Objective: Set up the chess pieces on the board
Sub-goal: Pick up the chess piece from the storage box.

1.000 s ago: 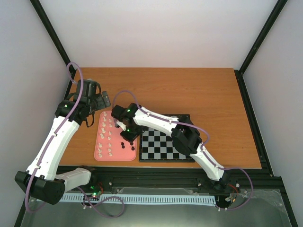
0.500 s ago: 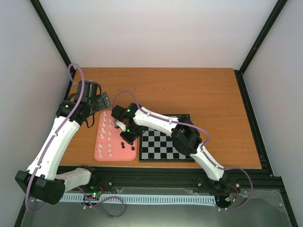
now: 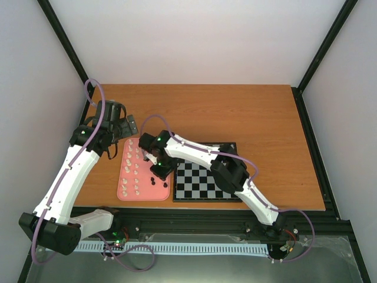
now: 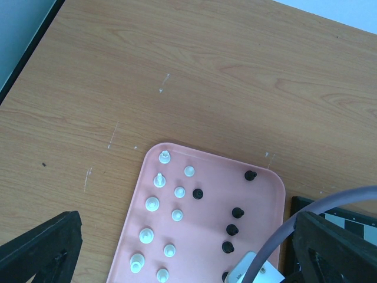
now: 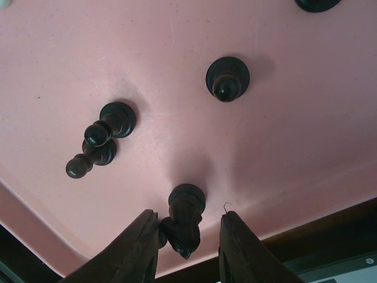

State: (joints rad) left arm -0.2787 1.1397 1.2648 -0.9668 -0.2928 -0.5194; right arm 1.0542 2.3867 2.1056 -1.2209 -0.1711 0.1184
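Table (image 3: 247,112): wood top; both arms work over its left half.

Right arm (image 3: 235,174): base at the near right edge, elbow raised over the board, forearm stretched left across the board's far left corner. The wrist is bent down over the right side of the tray.

Left arm (image 3: 73,171): base at the near left, long white link running away from the camera. The wrist is beyond the tray's far left corner, looking down on the table and the tray's far end.

Board (image 3: 203,186): flat on the table, just right of the tray, long edges parallel.

Tray (image 3: 125,193): pink, rounded corners. It holds the chess pieces, with white pieces (image 4: 152,203) in two columns on its left part and black pieces (image 4: 235,212) on its right part.

Left gripper (image 4: 187,224): fingers spread wide at the two lower corners of the wrist view, nothing between them. It is above the tray and touches nothing.

Right gripper (image 5: 189,230): low over the tray's near right edge, fingers partly apart and straddling one black piece (image 5: 184,215). One finger is against the piece and a gap shows at the other, so it is not clamped. The piece's base rests on the tray.

Nearby black pieces: a leaning pair (image 5: 100,141) close together, and a lone upright one (image 5: 227,79) farther off.
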